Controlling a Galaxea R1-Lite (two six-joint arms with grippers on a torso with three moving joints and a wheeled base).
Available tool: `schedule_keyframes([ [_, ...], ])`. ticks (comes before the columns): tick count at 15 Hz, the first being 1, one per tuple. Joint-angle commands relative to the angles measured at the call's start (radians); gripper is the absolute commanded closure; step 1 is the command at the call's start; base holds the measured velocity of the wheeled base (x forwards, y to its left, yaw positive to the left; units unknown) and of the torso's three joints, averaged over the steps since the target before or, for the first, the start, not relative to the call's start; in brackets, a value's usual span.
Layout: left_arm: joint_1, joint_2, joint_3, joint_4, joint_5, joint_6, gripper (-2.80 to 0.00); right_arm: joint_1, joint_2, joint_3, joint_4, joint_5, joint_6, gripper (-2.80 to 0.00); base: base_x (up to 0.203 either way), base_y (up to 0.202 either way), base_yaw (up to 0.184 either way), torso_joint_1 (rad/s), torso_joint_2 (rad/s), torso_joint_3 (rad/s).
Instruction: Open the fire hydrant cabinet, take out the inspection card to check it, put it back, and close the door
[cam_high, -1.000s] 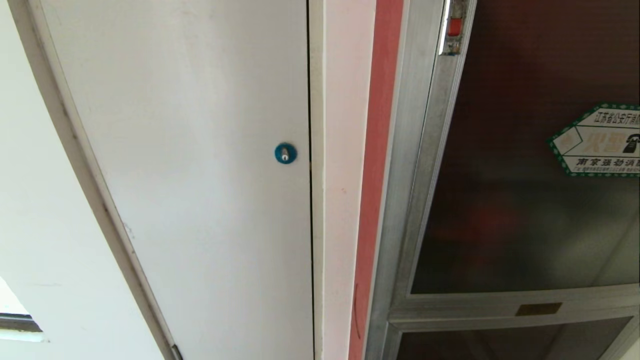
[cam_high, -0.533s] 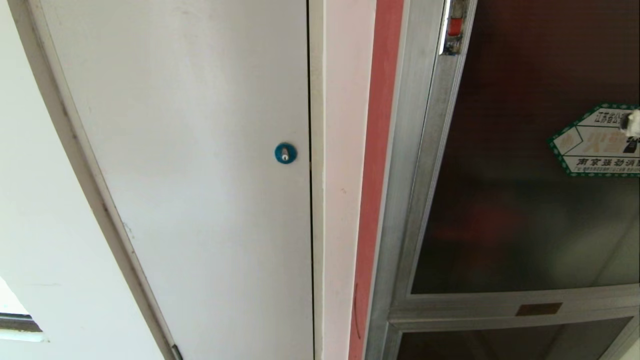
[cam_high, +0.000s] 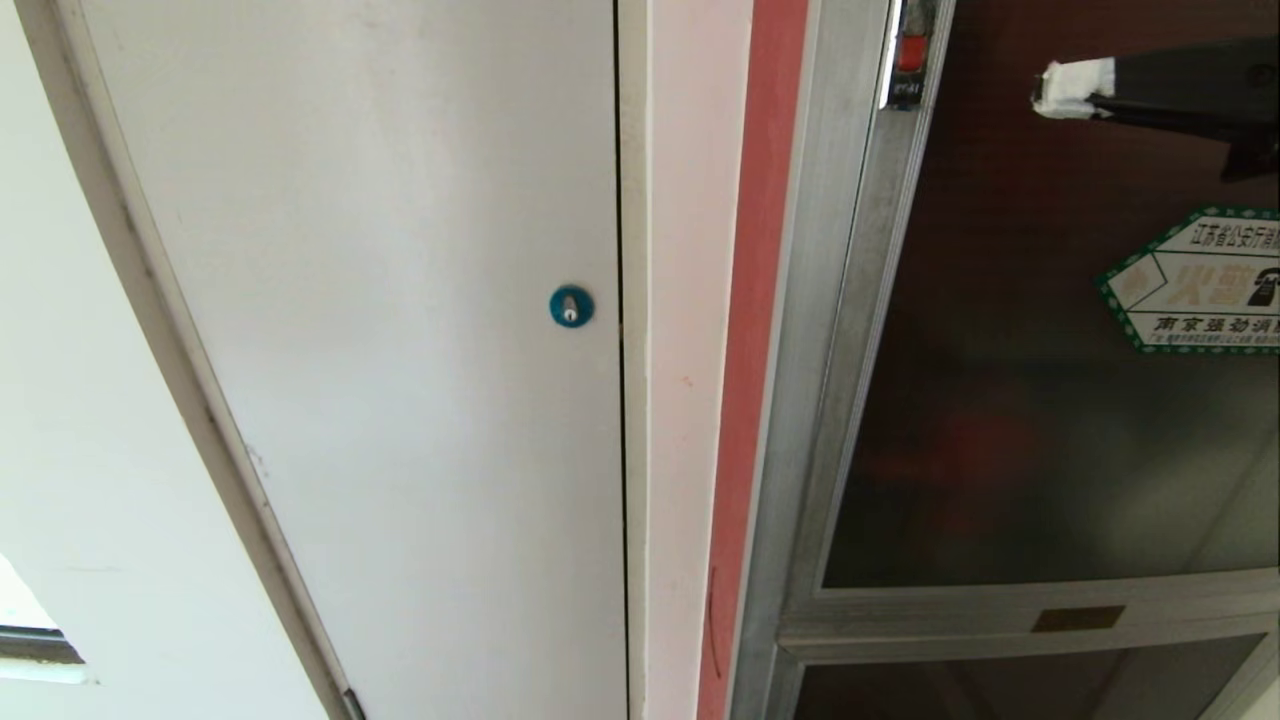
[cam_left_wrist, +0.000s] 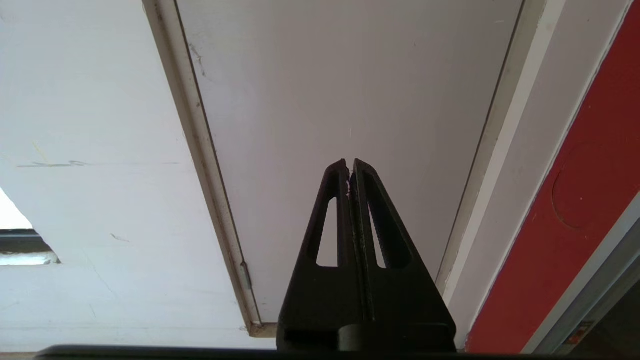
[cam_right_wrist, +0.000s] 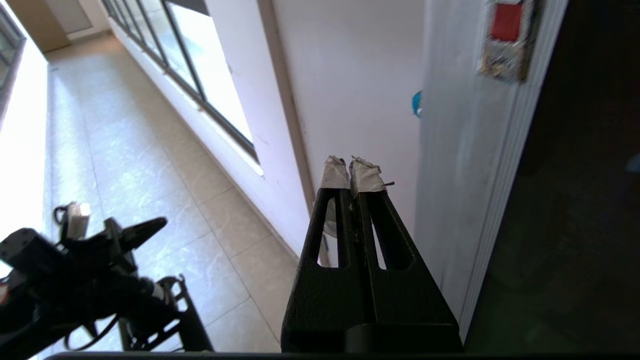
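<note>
The fire hydrant cabinet (cam_high: 830, 330) fills the right of the head view, its silver frame shut. Its door (cam_high: 1040, 440) is dark tinted glass with a green-bordered white hexagonal sticker (cam_high: 1195, 280). A small red latch (cam_high: 911, 55) sits at the top of the frame, also seen as the red latch (cam_right_wrist: 506, 22) in the right wrist view. My right gripper (cam_high: 1045, 88) reaches in from the right in front of the upper glass, its white-taped fingertips shut and empty, short of the latch. My left gripper (cam_left_wrist: 349, 165) is shut, parked low before the white panel. The inspection card is hidden.
A plain white panel (cam_high: 400, 330) with a blue round lock (cam_high: 571, 306) stands left of the cabinet, past a red strip (cam_high: 750, 380). A smaller glass panel (cam_high: 1010, 690) lies below the door. The tiled corridor floor (cam_right_wrist: 125, 150) and windows lie to the side, my left arm (cam_right_wrist: 75, 280) hanging over the tiles.
My right arm has risen into the head view from the right edge, climbing from the sticker's height to the upper glass and reaching leftward. The door stays shut.
</note>
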Motion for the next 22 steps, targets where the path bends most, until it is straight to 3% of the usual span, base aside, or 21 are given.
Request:
schedule_keyframes([
  [1,0.0,0.001,0.0,0.0,0.0,0.0,0.0,0.012,0.093,-0.069,0.001,-0.007,0.003,0.0,0.0,0.0,0.0,0.0,0.0,0.0],
  [3,0.0,0.001,0.0,0.0,0.0,0.0,0.0,0.031,0.148,-0.136,0.002,-0.043,0.003,0.0,0.0,0.0,0.0,0.0,0.0,0.0],
  [5,0.0,0.001,0.0,0.0,0.0,0.0,0.0,0.059,0.193,-0.193,0.002,-0.131,0.001,0.0,0.0,0.0,0.0,0.0,0.0,0.0],
  [10,0.0,0.001,0.0,0.0,0.0,0.0,0.0,0.069,0.224,-0.228,0.0,-0.214,-0.003,0.0,0.0,0.0,0.0,0.0,0.0,0.0],
  [22,0.0,0.001,0.0,0.0,0.0,0.0,0.0,0.057,0.227,-0.238,-0.037,-0.282,-0.005,0.0,0.0,0.0,0.0,0.0,0.0,0.0],
])
